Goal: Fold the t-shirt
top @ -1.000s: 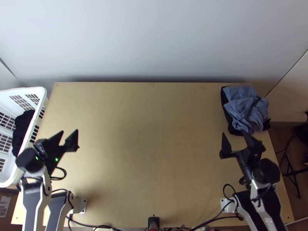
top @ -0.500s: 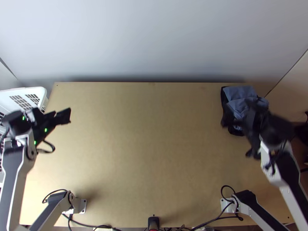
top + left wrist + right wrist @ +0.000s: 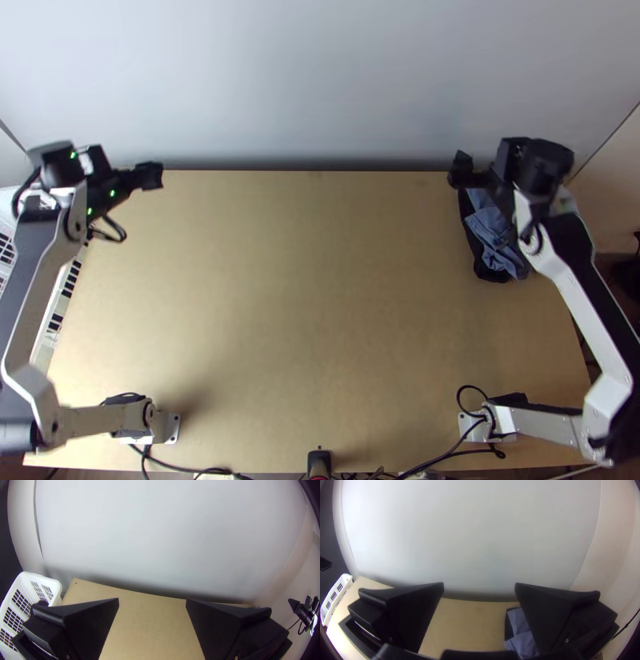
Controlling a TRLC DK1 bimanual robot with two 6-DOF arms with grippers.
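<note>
T-shirt [image 3: 490, 224]: I take it to be the blue-grey cloth on the worktop [image 3: 320, 320], at the side well apart from the basket [image 3: 41, 579]. It lies on a dark cloth [image 3: 490, 274], one part fairly smooth, the rest rumpled, partly hidden from above by the right claw [image 3: 479, 583]

Progress: no tidy fold confirmed. If this is the right garment, I judge the work barely begun: still to do are drawing it out towards the basket, spreading it, folding it and squaring it up. Alternatively, the pile is finished work and the dark fabric [image 3: 40, 603] inside the basket is next; cannot decide

Claws: left claw [image 3: 152, 599] near the basket, spread wide, nothing between its fingers. Right claw across from the basket, likewise spread and unloaded

Count: worktop, 1; basket, 1; blue-grey cloth, 1; dark cloth under it, 1 at least; dark fabric in basket, pieces uncountable; claws, 2
</note>
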